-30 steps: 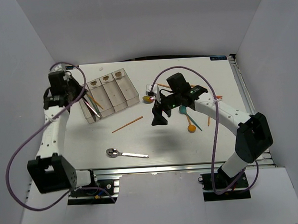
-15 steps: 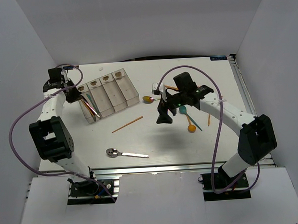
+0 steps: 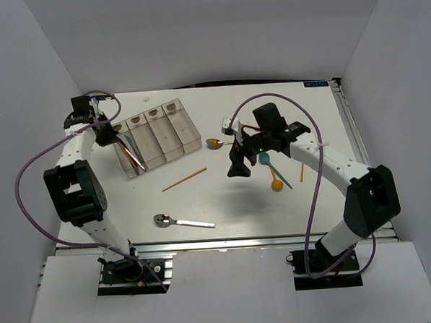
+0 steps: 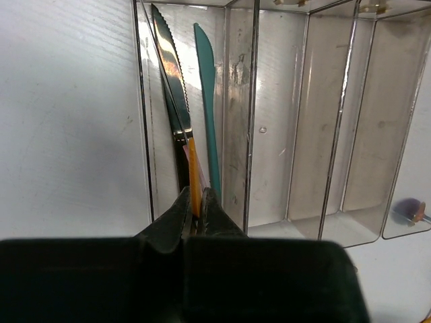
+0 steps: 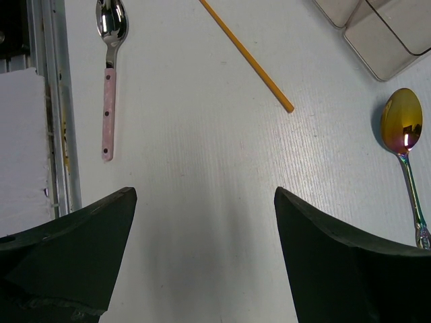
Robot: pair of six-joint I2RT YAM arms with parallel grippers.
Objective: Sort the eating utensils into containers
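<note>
White walls enclosed a white table (image 3: 224,197), with the containers (image 3: 172,138) at its far left. Their end bin, nearest the left arm, held a teal knife (image 4: 209,101) and an orange-handled knife (image 4: 180,114), whose handle the left gripper (image 4: 196,202) pinched. Just right of the containers lay a gold spoon (image 3: 214,143). An orange chopstick (image 3: 184,179) and a pink-handled spoon (image 3: 182,222) lay nearer the arms. Above the table, the right gripper (image 5: 202,222) hung spread wide.

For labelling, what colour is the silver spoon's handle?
Spoon handle: pink with dark dots, right wrist view.
</note>
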